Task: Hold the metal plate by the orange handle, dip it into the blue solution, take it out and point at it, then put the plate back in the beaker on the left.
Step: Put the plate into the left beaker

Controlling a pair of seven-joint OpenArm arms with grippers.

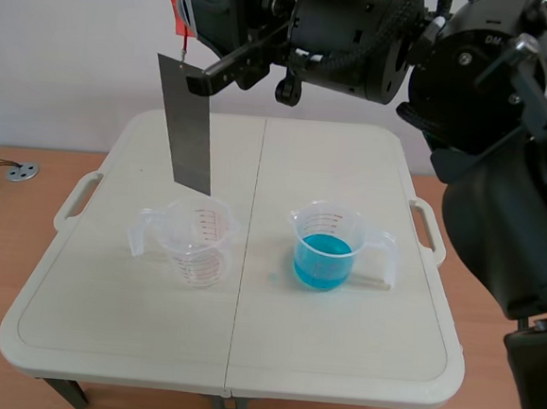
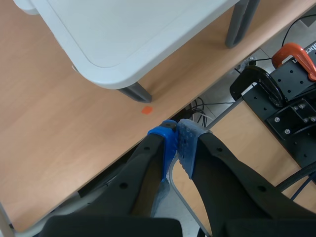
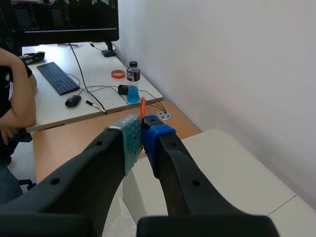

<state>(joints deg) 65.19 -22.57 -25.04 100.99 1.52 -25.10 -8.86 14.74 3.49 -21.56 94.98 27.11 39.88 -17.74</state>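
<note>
Right pincer (image 3: 142,131) is clamped shut on the thin orange handle (image 3: 142,106), with the metal plate (image 1: 190,127) hung nearly upright just above the empty beaker (image 1: 198,241) toward the table's (image 1: 101,343) left edge. Looks stiff and light, probably slick once wet, so it's best gripped only by that handle and kept from swinging.

Bright, even, diffuse light throughout. The beaker (image 1: 325,251) of blue solution casts a faint, soft shadow on the surface (image 1: 106,286). The metal plate (image 1: 187,127) shows a dull grey sheen; the wall (image 3: 222,59) looks washed out.
</note>
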